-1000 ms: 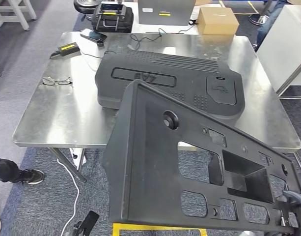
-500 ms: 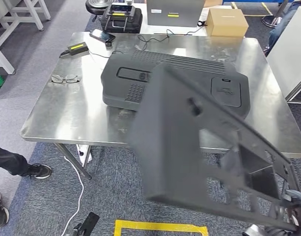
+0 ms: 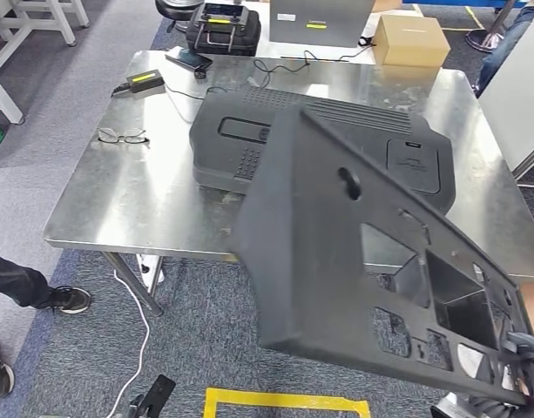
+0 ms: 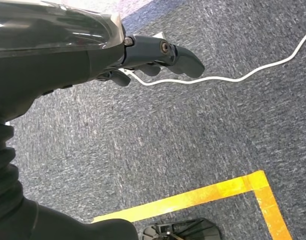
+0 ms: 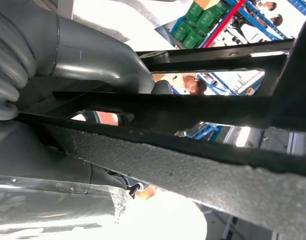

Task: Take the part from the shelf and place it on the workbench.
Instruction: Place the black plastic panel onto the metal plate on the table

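Item: black trim panel (image 3: 356, 261), perforated, held tilted at its lower corner by my right hand (image 3: 523, 366), fingers (image 5: 106, 60) clamped on its edge. Its far end overlaps the steel bench (image 3: 138, 200), above a moulded cover (image 3: 329, 139); placement looks close. Left hand (image 4: 151, 55) hangs, fingers loose, holding nothing.
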